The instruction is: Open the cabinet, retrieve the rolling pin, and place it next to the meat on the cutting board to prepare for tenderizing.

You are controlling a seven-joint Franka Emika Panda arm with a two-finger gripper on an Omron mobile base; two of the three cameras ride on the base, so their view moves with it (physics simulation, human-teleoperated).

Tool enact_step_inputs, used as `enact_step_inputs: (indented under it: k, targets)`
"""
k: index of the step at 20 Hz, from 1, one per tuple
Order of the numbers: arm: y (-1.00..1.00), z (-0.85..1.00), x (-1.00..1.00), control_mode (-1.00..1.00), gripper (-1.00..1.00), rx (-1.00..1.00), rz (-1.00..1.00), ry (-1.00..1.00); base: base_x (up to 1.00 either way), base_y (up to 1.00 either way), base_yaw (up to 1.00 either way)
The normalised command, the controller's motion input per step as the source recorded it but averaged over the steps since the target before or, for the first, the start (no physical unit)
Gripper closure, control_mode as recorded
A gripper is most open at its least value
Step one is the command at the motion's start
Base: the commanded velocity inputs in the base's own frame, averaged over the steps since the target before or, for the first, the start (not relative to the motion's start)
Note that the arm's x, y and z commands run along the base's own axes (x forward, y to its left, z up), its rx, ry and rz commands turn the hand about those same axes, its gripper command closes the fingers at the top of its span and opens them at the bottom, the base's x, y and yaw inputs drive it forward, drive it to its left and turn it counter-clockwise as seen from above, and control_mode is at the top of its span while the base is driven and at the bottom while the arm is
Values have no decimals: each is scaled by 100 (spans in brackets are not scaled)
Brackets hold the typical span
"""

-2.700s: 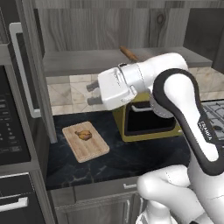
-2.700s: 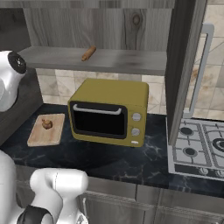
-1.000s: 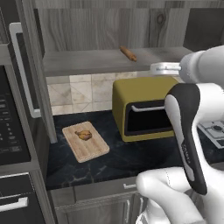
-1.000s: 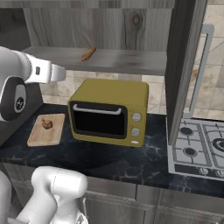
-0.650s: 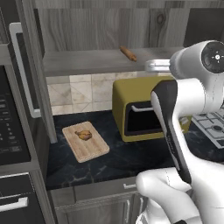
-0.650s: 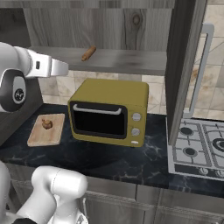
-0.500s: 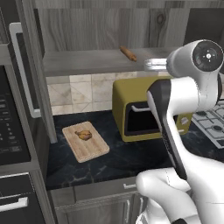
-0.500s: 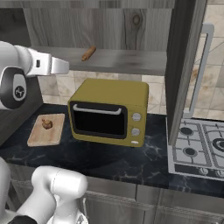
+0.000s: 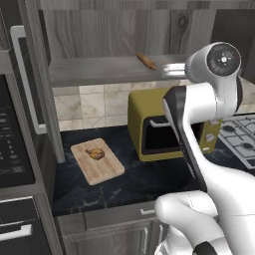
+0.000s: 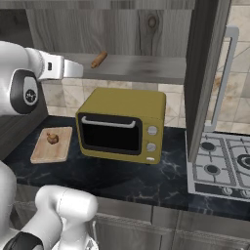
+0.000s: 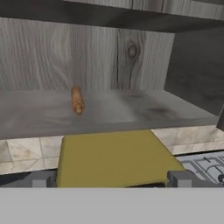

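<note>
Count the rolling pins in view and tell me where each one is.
1. The rolling pin lies on the grey shelf of the open cabinet, above the toaster oven. More could be hidden in cabinet parts outside the views.

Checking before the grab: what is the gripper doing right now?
Gripper: open, holding nothing; it faces the rolling pin, which lies on the cabinet shelf.
</note>
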Motion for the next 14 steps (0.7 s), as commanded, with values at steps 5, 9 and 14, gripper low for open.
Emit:
enact_step_inputs:
  k: [5,9,14]
  targets:
    - [0,1,21,-100,-100,0,0,-1,0,0,0]
    - [0,0,3,-100,-100,0,0,-10,0,0,0]
    - [0,0,0,-100,-100,0,0,-8,0,0,0]
